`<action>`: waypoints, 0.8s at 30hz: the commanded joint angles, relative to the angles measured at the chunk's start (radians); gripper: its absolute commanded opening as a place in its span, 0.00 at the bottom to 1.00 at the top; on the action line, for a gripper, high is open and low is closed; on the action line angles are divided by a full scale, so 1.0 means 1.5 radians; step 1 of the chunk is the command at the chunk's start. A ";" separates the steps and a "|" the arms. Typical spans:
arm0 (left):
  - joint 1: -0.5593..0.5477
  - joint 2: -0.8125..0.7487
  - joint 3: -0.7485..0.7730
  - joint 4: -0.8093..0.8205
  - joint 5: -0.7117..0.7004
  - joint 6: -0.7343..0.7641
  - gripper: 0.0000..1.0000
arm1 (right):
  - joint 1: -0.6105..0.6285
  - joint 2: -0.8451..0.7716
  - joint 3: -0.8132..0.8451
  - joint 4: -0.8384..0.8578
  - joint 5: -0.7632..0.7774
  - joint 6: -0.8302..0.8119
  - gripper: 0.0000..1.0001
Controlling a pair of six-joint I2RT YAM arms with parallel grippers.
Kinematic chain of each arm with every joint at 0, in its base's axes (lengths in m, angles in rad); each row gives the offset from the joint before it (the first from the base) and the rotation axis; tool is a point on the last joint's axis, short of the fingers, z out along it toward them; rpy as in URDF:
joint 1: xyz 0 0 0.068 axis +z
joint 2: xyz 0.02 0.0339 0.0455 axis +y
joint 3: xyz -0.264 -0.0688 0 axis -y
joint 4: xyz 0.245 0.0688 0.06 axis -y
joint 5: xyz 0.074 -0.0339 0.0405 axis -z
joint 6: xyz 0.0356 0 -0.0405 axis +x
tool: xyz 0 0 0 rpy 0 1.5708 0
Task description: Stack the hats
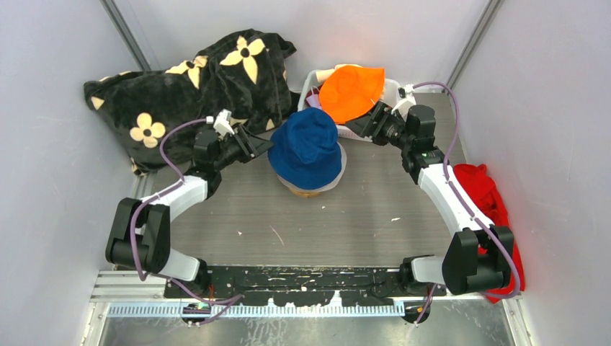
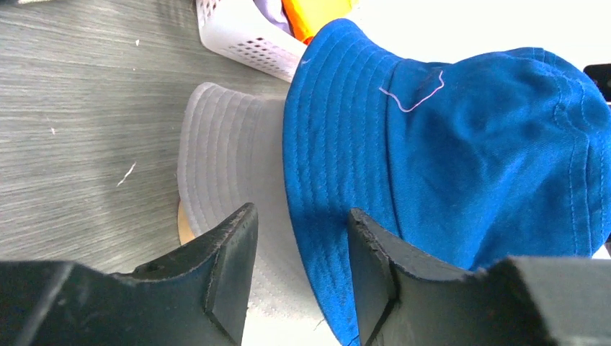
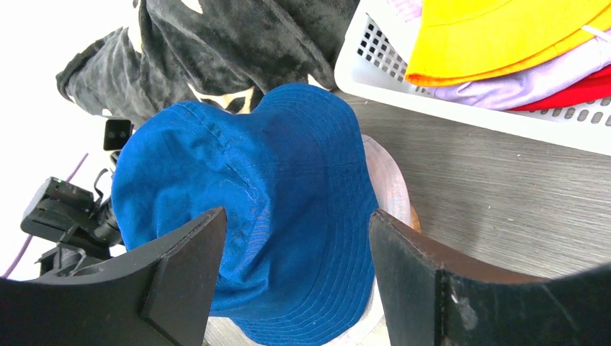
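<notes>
A blue hat (image 1: pixel 306 146) sits on top of a grey hat (image 1: pixel 333 184) in the middle of the table, over a tan base. An orange hat (image 1: pixel 351 92) lies on top in the white basket (image 1: pixel 395 88); under it the right wrist view shows a lilac hat (image 3: pixel 519 83) and a red one (image 3: pixel 580 92). My left gripper (image 1: pixel 264 146) is open at the blue hat's left side; in its wrist view (image 2: pixel 301 211) the blue brim (image 2: pixel 324 166) and grey brim (image 2: pixel 223 158) lie between the jaws. My right gripper (image 1: pixel 362 124) is open, just right of the blue hat (image 3: pixel 252 187), holding nothing.
A large black blanket with cream flowers (image 1: pixel 194 83) is heaped at the back left, close behind my left arm. A plain red cloth (image 1: pixel 484 189) lies by the right wall beside my right arm. Grey walls close in both sides.
</notes>
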 commanded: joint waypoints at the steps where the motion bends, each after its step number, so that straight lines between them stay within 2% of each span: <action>1: 0.020 0.020 -0.029 0.173 0.063 -0.078 0.49 | -0.004 -0.011 0.001 0.050 -0.015 0.007 0.77; 7: 0.036 0.074 -0.060 0.348 0.109 -0.167 0.60 | -0.004 -0.013 -0.004 0.053 -0.019 0.012 0.77; 11: 0.047 0.133 -0.072 0.506 0.139 -0.255 0.62 | -0.003 -0.015 -0.005 0.056 -0.021 0.013 0.77; 14: 0.052 0.195 -0.064 0.623 0.167 -0.337 0.56 | -0.004 -0.015 -0.006 0.056 -0.021 0.013 0.77; 17: 0.052 0.216 -0.053 0.628 0.187 -0.341 0.49 | -0.004 -0.017 -0.010 0.057 -0.021 0.014 0.77; 21: 0.052 0.217 -0.057 0.628 0.195 -0.335 0.46 | -0.004 -0.018 -0.012 0.058 -0.020 0.014 0.77; 24: 0.052 0.222 -0.059 0.628 0.199 -0.333 0.36 | -0.004 -0.016 -0.013 0.060 -0.023 0.015 0.77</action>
